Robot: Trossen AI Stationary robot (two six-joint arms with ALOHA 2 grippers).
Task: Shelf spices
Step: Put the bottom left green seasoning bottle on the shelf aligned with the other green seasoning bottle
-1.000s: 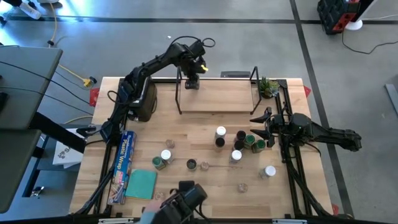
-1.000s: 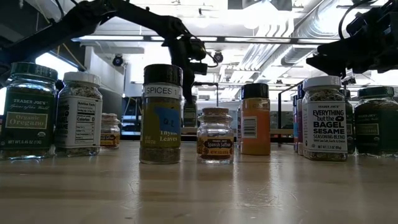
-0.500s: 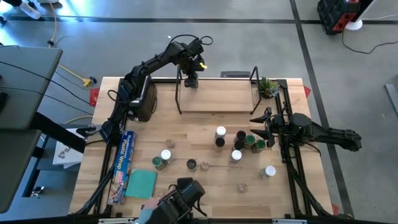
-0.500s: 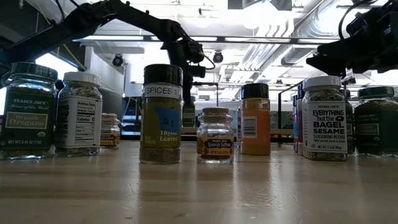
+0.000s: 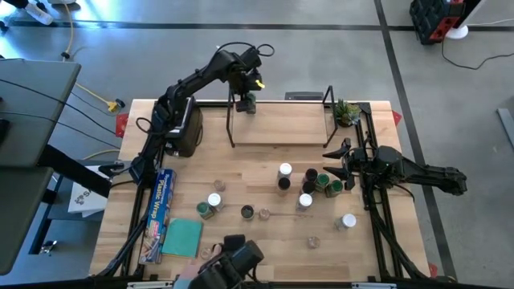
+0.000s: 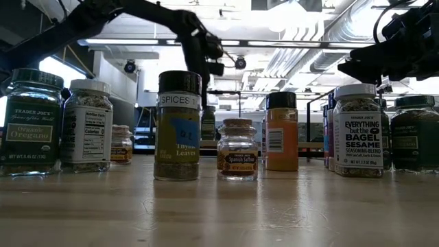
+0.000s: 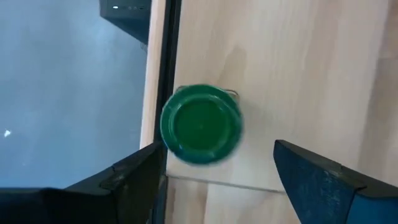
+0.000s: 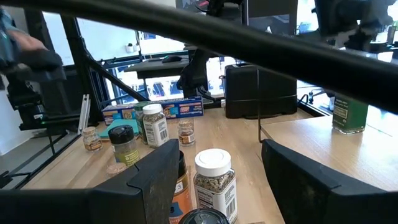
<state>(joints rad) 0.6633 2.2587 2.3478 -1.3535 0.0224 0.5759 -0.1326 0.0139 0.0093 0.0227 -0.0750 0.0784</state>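
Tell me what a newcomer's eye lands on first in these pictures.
First, the left tool, raised over the far left corner of the shelf, fingers spread above a lone green-lidded spice jar standing there. Next, the cluster of spice jars on the table in front of the shelf, with the right tool waiting open beside them. At the table's left edge lies a blue plastic wrap box.

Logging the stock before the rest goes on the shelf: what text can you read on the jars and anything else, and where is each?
"TRADER JOE'S Organic OREGANO": green-lidded jar.
"SPICES", "Thyme Leaves": black-lidded jar.
"TRADER JOE'S Spanish Saffron": small jar.
"EVERYTHING but the BAGEL SESAME SEASONING BLEND": white-lidded jar.
"Plastic Wrap": blue box.
White-lidded jar: facts panel, too small to read.
Orange jar: label unreadable.
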